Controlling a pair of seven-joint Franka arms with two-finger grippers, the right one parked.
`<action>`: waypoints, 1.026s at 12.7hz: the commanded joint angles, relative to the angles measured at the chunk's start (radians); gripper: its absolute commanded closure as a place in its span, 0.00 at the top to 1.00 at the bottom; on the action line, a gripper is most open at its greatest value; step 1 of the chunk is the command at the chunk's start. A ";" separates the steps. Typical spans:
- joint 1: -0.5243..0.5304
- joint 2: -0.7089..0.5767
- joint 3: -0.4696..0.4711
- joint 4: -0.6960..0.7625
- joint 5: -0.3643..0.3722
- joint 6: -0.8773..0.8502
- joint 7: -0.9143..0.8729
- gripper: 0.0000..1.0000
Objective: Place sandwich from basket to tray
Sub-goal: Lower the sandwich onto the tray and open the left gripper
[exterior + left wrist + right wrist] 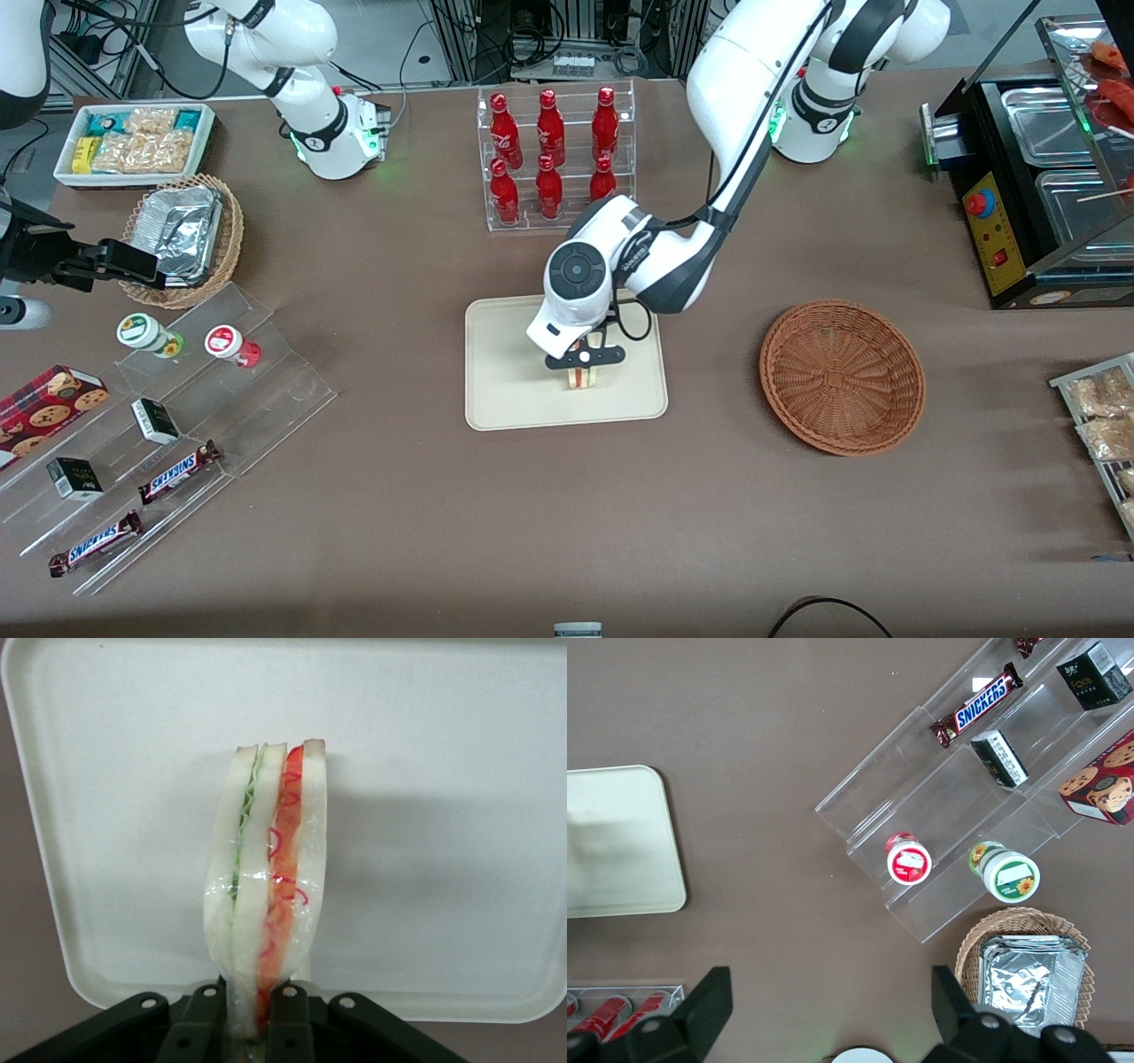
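The black two-finger gripper (582, 364) is clamped on the triangular beige-bread sandwich (266, 895), holding it upright over the flat cream rectangular tray (505, 390). The shallow reddish-brown wicker basket (842, 377) sits beside the tray on the brown surface (399, 514), toward the working arm's end.

Left gripper (582, 365) low, pointing down, fingers (202, 1028) closed together.
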 commanded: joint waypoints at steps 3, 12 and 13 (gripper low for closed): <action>-0.053 0.032 0.015 0.039 -0.005 -0.002 -0.064 0.00; -0.054 0.059 0.017 0.034 -0.002 0.053 -0.138 0.00; -0.054 0.059 0.017 0.032 0.001 0.057 -0.136 0.00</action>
